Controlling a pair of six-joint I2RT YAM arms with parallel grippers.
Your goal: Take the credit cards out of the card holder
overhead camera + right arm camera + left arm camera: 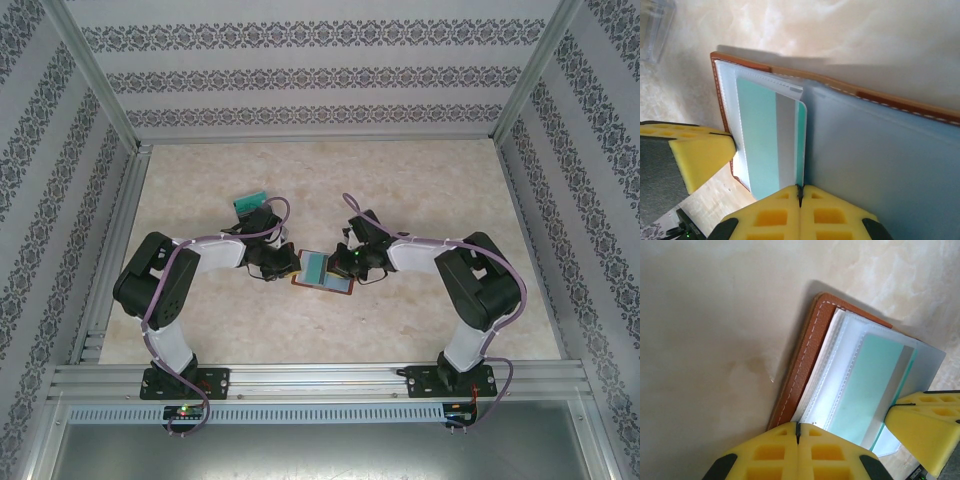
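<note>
The brown leather card holder (pixel 322 270) lies open on the table between both arms. A teal credit card (pixel 760 135) with a grey stripe sticks partly out of a clear sleeve (pixel 840 355). My right gripper (pixel 800 189) is shut on that card's near edge. At the holder's left edge, where the sleeves meet the leather rim (pixel 800 365), my left gripper (pixel 798 427) is shut on the card holder. In the top view the left gripper (pixel 285 266) and the right gripper (pixel 349 264) face each other across the holder.
Behind the left arm, a flat teal thing (pixel 248 205) lies on the marble table (pixel 420 190). A clear plastic object (pixel 655 25) stands beyond the holder. Aluminium frame rails (pixel 320 375) and patterned walls enclose the table.
</note>
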